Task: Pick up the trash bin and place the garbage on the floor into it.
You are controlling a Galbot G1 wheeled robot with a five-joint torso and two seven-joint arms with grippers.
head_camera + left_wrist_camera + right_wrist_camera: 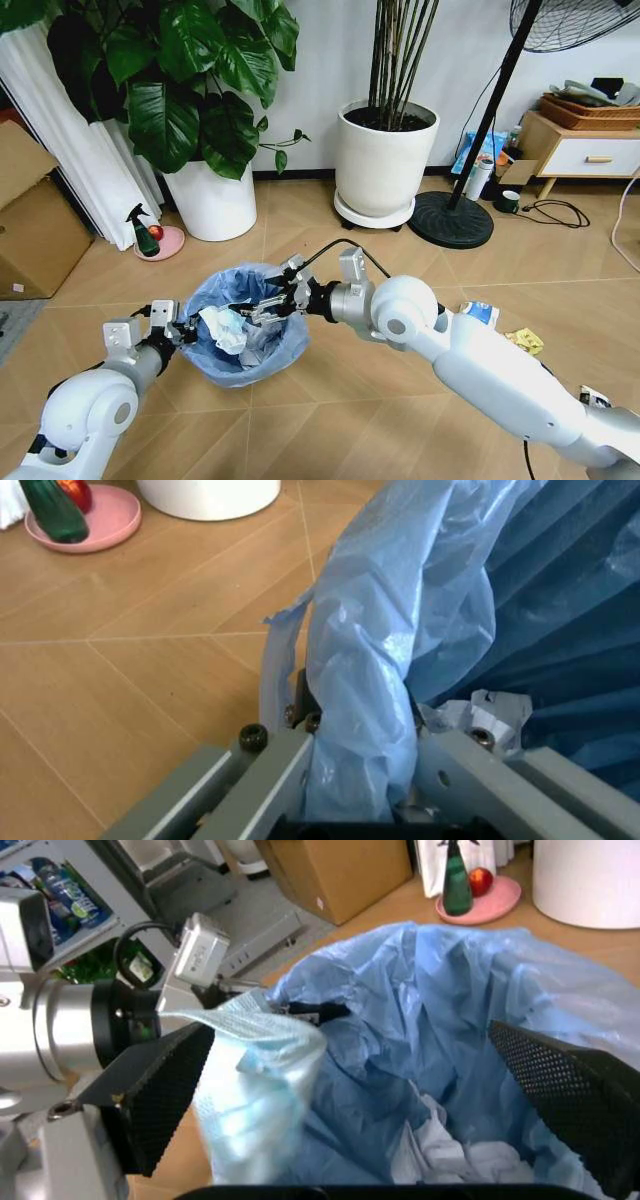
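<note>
**White arms, grey metal hands**

Two glossy white arms have rounded joint housings, each marked with a grey disc. Silver cylindrical wrists carry small grey box-shaped cameras. A black cable loops over the right wrist. The left hand [187, 330] has flat grey fingers fastened with black screws. The right hand [262, 310] bears black, dot-textured pads [160, 1091].
</note>
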